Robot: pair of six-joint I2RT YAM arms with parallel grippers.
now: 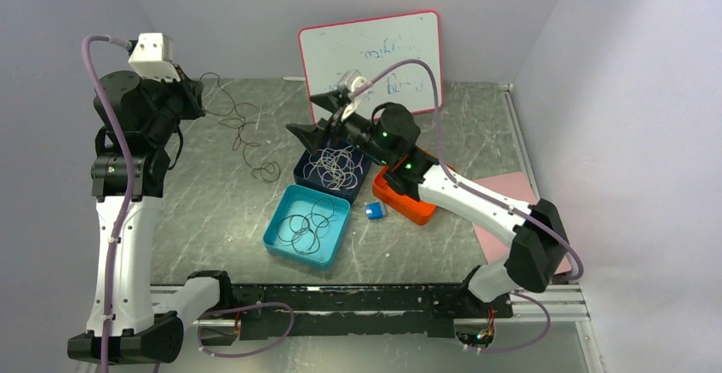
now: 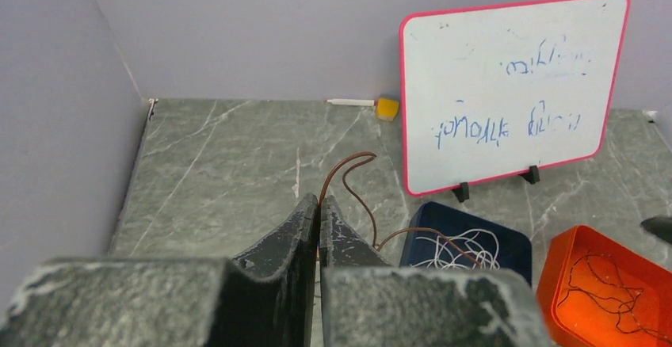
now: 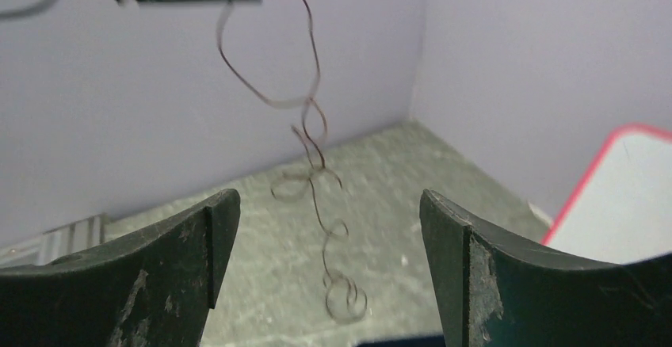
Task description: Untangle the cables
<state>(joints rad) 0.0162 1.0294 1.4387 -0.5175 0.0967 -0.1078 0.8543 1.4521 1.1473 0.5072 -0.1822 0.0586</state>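
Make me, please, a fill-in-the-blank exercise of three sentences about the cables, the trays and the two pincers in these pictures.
1. The left pincer is shut on a thin ____ cable.
2. The whitish cables lie in the dark ____ tray.
3. The right pincer is ____ and holds nothing.

Missing words: brown; blue; open.

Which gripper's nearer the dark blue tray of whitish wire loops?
Right. Right gripper hangs open above the dark blue tray's far-left edge; left gripper sits off left, shut on a thin brown cable.
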